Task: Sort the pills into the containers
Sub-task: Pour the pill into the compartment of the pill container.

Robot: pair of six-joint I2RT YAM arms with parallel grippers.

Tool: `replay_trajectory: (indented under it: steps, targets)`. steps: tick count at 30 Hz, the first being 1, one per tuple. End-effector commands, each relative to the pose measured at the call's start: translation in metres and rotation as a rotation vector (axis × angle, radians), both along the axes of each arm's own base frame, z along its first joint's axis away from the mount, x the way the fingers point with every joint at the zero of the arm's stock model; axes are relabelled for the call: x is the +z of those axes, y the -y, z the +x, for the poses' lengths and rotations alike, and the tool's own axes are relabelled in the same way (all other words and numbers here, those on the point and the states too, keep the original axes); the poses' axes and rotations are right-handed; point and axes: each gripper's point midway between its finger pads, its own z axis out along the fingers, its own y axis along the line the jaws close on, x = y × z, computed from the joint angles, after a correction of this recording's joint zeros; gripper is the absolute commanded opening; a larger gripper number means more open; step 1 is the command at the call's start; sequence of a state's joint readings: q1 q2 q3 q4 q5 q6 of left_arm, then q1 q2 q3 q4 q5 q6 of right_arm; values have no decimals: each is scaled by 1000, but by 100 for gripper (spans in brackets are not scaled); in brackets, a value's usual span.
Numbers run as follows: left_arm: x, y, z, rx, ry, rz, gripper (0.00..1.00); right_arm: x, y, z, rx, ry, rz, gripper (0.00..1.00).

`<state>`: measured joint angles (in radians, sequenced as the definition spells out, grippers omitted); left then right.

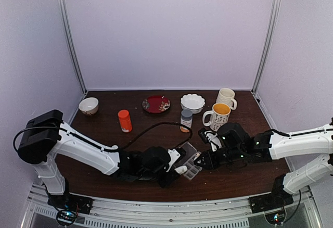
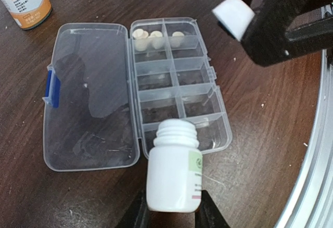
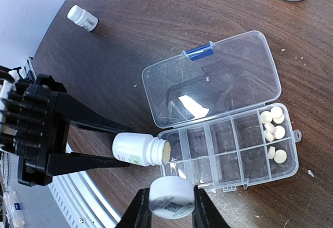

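Closest to the left wrist lens, the white bottle is pinched at its base between the two fingers of the left gripper. It is uncapped and tipped over, with its threaded neck over the end row of the organiser box. Whether the neck touches the box rim cannot be determined. The right gripper pinches the white cap between its fingers, just beside that same end of the box.

The organiser box lies flat on the table with its clear lid folded open alongside; a blue latch sits on the lid's outer edge. The box has ten compartments, in two columns of five. The pills lie in the two compartments at the end farthest from the white bottle: several in one, two in the other. They are small, round, off-white discs.

The right wrist view looks into the bottle mouth, where a tan-yellow surface shows; the left wrist view shows only the outside of the neck and a green-and-white label. Only the right wrist view shows a second small bottle, lying on its side well apart from the box, beyond the lid. The top view adds an orange bottle, a grey-capped bottle, a red plate, a white bowl and two mugs beyond the box. The pills are too small to see there.
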<state>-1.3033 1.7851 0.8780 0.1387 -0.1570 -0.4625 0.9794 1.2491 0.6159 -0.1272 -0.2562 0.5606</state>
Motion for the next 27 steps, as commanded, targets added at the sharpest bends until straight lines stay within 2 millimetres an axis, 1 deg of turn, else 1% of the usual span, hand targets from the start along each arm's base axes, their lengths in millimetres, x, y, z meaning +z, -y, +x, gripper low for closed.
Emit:
replay_trajectory:
  steps: [1,3,4,6,9,13,16,25,27]
  targets:
    - [-1,3,-1,10,18,12,0,4,2,2,-7,24,-8,0]
    - [-1,3,-2,8,9,23,0,3,2,3,-5,23,-11,0]
    - [5,3,-2,8,8,9,0,4,1,2,-3,22,-11,0]
    - [11,1,-2,16,16,-10,0,4,2,2,-5,24,-12,0]
    - [2,-6,3,47,24,12,0,3,3,2,-7,26,-9,0]
    - [5,-3,-1,31,7,10,0,4,2,2,-3,23,-11,0]
    - [0,-6,3,54,15,31,0,4,2,2,-5,25,-7,0]
    - [12,-3,1,51,-4,39,0,3,4,1,-8,24,-8,0]
    - [10,-6,0,50,-14,70,0,3,4,1,-9,25,-6,0]
